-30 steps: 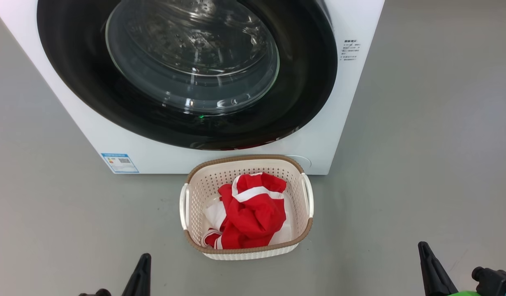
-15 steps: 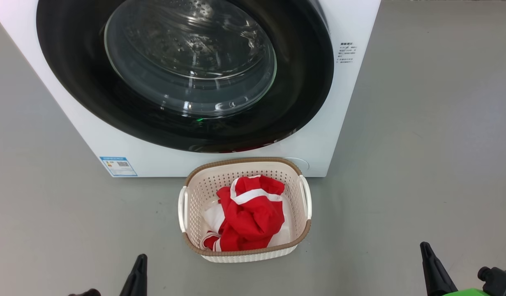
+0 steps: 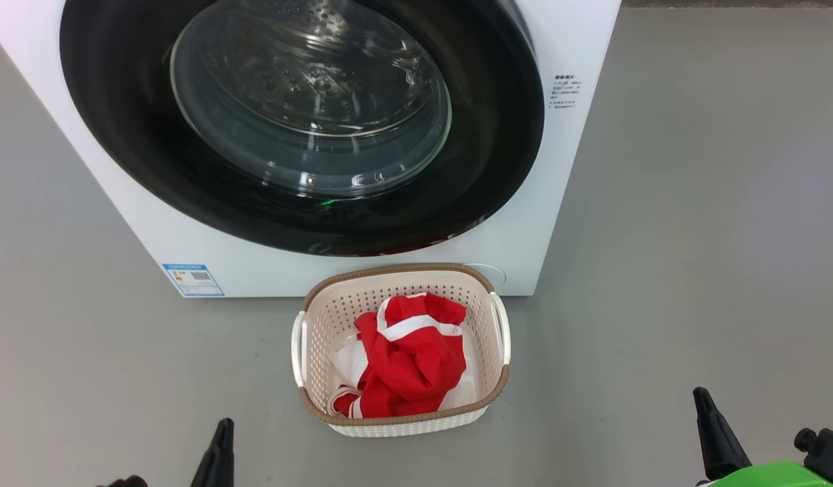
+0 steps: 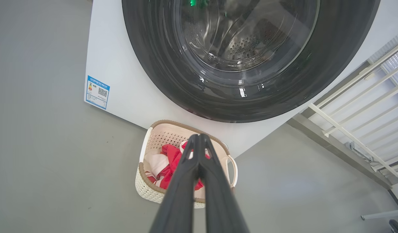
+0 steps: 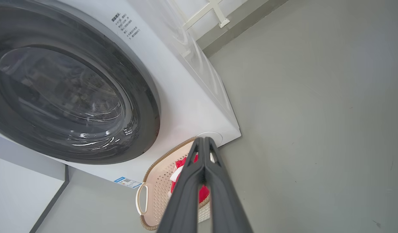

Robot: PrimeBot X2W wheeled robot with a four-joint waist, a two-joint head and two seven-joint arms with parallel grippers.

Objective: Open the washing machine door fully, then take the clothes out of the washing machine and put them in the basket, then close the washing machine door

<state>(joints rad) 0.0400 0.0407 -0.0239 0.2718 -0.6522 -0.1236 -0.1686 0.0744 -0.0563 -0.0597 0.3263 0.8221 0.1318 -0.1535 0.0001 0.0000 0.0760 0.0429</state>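
Washing machine door (image 3: pixel 152 169) sits shut, flush on the washing machine (image 3: pixel 524 223). Clothes (image 3: pixel 409 352) lie bundled in the basket (image 3: pixel 396 269), which is on the floor just before the machine's front. Left end effector (image 3: pixel 222 429) and right end effector (image 3: pixel 700 402): fingers pressed together, empty. Basket lies ahead between them, nearer the left. Judgement: task looks complete.

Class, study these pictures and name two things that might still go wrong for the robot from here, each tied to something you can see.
1. The basket sits close in front of the washing machine, below the door; a forward roll could knock it and spill the clothes.
2. The door looks shut, but whether it latched cannot be told; it might swing open.
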